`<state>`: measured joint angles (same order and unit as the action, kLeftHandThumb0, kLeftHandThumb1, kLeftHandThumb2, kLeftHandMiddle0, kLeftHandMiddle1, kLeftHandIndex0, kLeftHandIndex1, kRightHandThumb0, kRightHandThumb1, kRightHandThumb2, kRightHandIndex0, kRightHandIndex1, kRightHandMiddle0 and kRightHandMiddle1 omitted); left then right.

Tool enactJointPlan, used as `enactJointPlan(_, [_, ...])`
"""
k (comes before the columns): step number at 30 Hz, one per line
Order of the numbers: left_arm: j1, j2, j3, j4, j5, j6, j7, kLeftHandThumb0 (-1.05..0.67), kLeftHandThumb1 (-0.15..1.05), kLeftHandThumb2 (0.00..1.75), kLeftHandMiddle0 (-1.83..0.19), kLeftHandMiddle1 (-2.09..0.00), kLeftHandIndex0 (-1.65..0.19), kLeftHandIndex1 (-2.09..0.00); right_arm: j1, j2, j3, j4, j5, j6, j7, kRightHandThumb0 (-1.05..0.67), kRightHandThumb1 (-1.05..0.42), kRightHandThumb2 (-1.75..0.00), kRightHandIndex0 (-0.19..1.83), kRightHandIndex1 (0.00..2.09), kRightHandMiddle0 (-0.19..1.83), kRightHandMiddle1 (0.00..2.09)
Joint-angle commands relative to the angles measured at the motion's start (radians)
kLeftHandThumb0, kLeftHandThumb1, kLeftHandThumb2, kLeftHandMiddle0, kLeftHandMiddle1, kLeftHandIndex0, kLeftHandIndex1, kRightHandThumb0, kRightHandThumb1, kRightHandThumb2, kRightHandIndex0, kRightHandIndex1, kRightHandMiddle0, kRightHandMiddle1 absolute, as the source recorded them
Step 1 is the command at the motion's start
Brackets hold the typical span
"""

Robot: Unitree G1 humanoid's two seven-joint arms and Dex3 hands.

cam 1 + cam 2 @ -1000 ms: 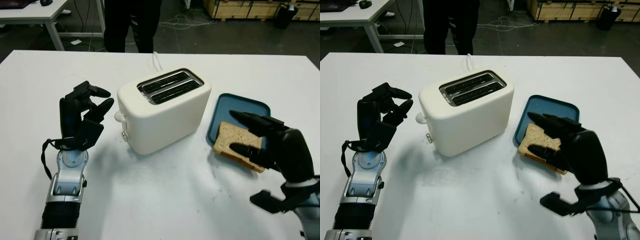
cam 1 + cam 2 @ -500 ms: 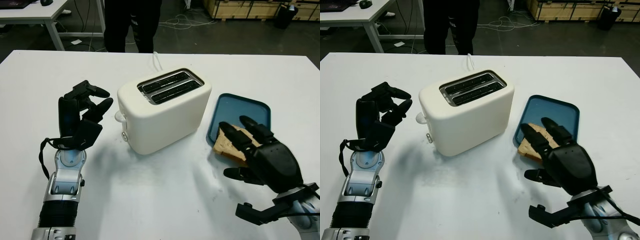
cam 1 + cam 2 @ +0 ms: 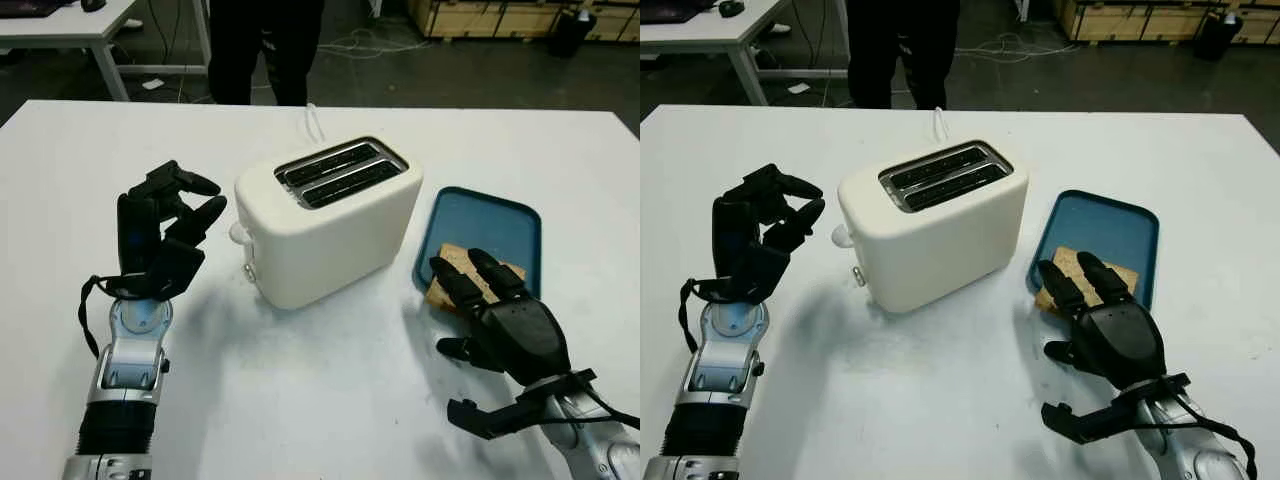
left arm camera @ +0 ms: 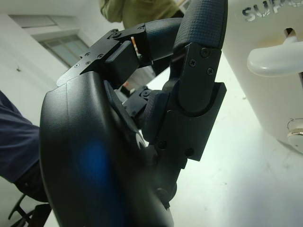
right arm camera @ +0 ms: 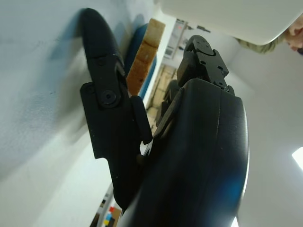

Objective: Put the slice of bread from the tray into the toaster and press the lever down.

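Observation:
The slice of brown bread [image 3: 455,253] lies at the near left corner of the blue tray [image 3: 495,215], its corner over the tray's rim. My right hand [image 3: 462,305] is open, low over the table, its fingers [image 3: 487,277] lying across the bread and its thumb [image 5: 102,80] down by the table; the bread [image 5: 142,56] shows just beyond the thumb. The cream two-slot toaster [image 3: 330,225] stands mid-table with both slots empty and its white lever [image 3: 238,232] up. My left hand [image 3: 185,205] is raised left of the toaster near the lever [image 4: 274,59], fingers curled, holding nothing.
A person in dark trousers [image 3: 265,45] stands at the table's far edge behind the toaster. The toaster's white cord [image 3: 315,118] runs off the back. Bare white tabletop [image 3: 320,390] spreads in front of the toaster and between my arms.
My right hand has dropped, so its fingers now cover the bread's near part. The left hand and the toaster have not moved.

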<state>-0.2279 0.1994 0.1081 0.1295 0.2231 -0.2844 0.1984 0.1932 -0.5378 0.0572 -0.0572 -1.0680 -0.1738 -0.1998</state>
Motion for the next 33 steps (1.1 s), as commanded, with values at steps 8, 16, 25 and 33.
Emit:
enactJointPlan(8, [-0.003, -0.002, 0.002, 0.006, -0.017, -0.020, -0.004, -0.89, 0.92, 0.12, -1.03, -1.47, -0.82, -1.11, -0.009, -0.032, 0.039, -0.008, -0.049, 0.098, -0.024, -0.40, -0.92, -0.14, 0.26, 0.17, 0.24, 0.07])
enactJointPlan(16, [0.000, 0.002, 0.000, 0.001, -0.005, -0.014, -0.002, -0.90, 0.92, 0.13, -1.03, -1.47, -0.82, -1.10, -0.012, -0.050, 0.050, -0.040, -0.123, 0.177, -0.044, -0.37, -0.92, -0.20, 0.29, 0.25, 0.30, 0.07])
enactJointPlan(25, [0.005, 0.004, 0.002, -0.006, 0.001, -0.010, 0.003, -0.91, 0.92, 0.13, -1.02, -1.48, -0.81, -1.10, -0.006, -0.084, 0.081, -0.127, -0.296, 0.301, 0.118, -0.28, -0.92, -0.16, 0.21, 1.30, 0.62, 0.16])
enactJointPlan(33, [0.011, 0.004, 0.003, -0.006, 0.003, -0.017, 0.008, -0.90, 0.92, 0.13, -1.00, -1.47, -0.81, -1.11, -0.003, -0.079, 0.069, -0.192, -0.259, 0.319, 0.239, -0.45, -0.92, -0.26, 1.04, 1.74, 0.55, 1.00])
